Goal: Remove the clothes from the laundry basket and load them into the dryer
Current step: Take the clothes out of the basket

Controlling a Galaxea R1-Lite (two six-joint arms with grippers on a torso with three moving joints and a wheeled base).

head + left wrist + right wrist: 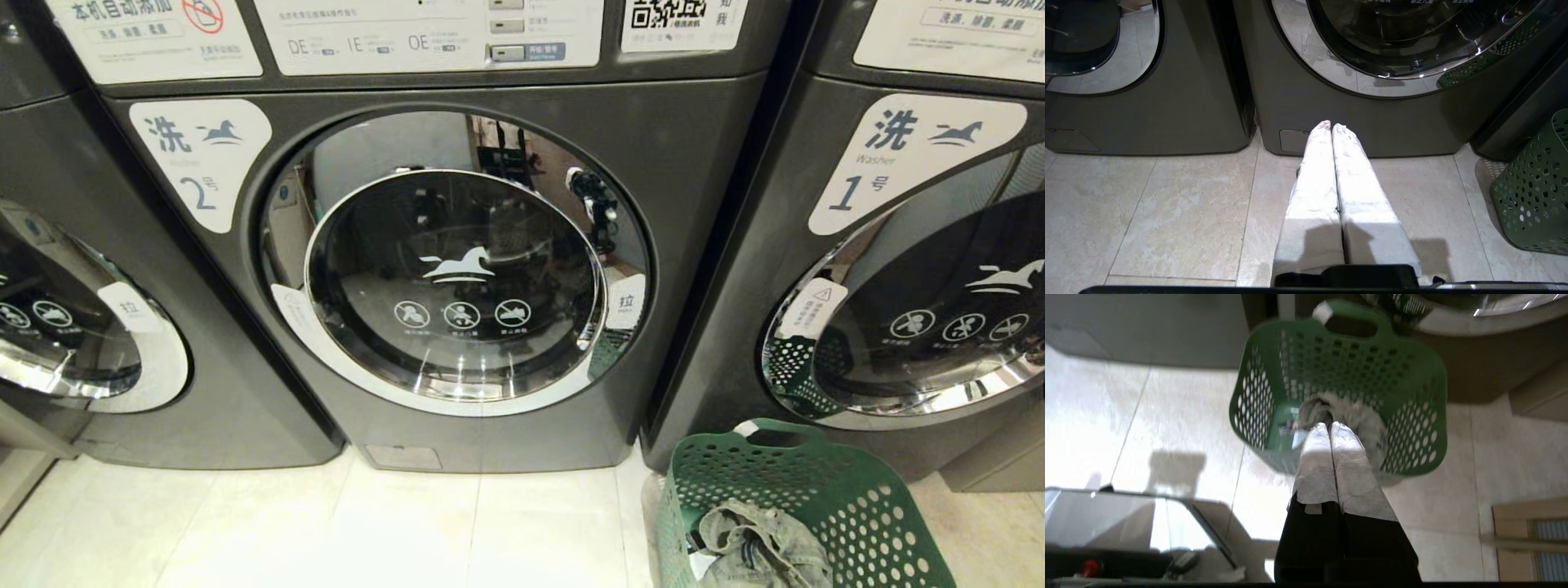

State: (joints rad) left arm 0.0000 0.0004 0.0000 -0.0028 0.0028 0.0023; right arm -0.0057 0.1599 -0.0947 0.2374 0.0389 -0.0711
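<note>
From the head camera I faced the middle machine (457, 269), its round door (454, 282) closed, with a machine on either side of it. The green basket (849, 498) stood on the tiled floor (326, 531) at the lower right, in front of the right machine (914, 269), just beside the corner of the middle one. Grey clothes (755, 547) lay bunched in its bottom. Neither arm showed in this view.

In the left wrist camera, the left gripper (1331, 125) hung low above the floor, its two white-wrapped fingers (1314, 179) pressed together with nothing between them, pointing at the foot of the middle machine. The basket's wall (1535, 196) stood off to one side, well apart from it.

In the right wrist camera, the right gripper (1329, 425) hovered over the open basket (1412, 375), fingers (1316, 465) closed against each other and empty. Its tips lined up with the grey clothes (1363, 416) inside, but I couldn't tell whether they touched the fabric.
</note>
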